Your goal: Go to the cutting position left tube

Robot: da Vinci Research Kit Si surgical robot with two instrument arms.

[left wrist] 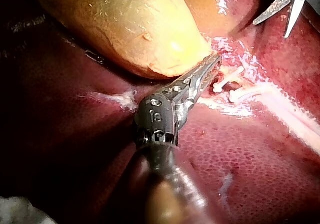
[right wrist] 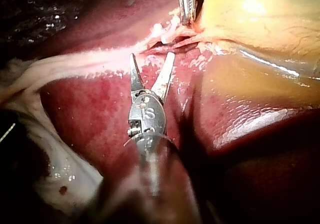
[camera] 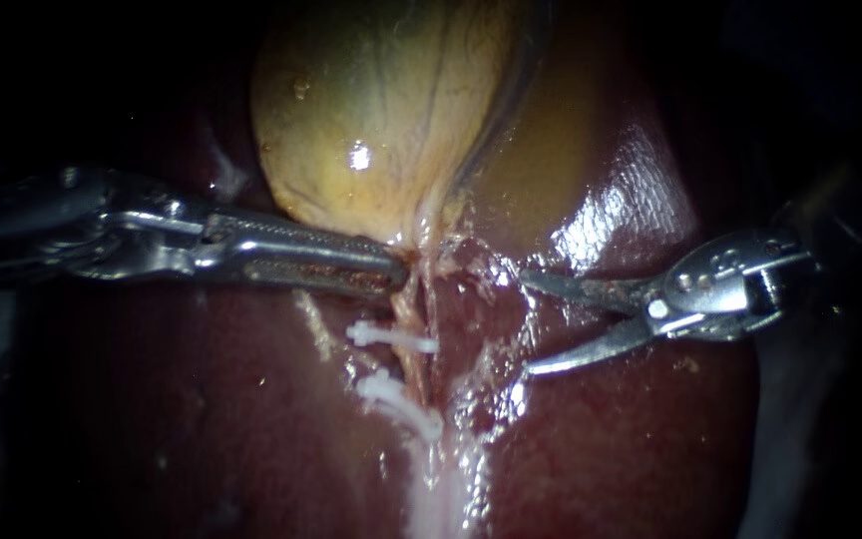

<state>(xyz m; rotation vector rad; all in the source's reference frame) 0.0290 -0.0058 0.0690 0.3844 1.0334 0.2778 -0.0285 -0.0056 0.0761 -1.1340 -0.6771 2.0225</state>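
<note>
A strip of bare liver (camera: pixel 591 439) is left free between the tube (camera: pixel 413 324) and the open blades of the right instrument (camera: pixel 526 324). The tube's other side is blocked by the left instrument (camera: pixel 391 271), clamped at the neck of the gallbladder (camera: pixel 371 120). Two clips (camera: pixel 391 337) are set across the tube, with a short stretch exposed between them.

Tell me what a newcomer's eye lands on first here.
The yellow gallbladder comes first, bulging over the dark red liver at the top of the endoscope view. Next are two white clips just below its neck. The right instrument's tool sits to their right with its blades open, and the left instrument's tool has its tip at the neck.
</note>
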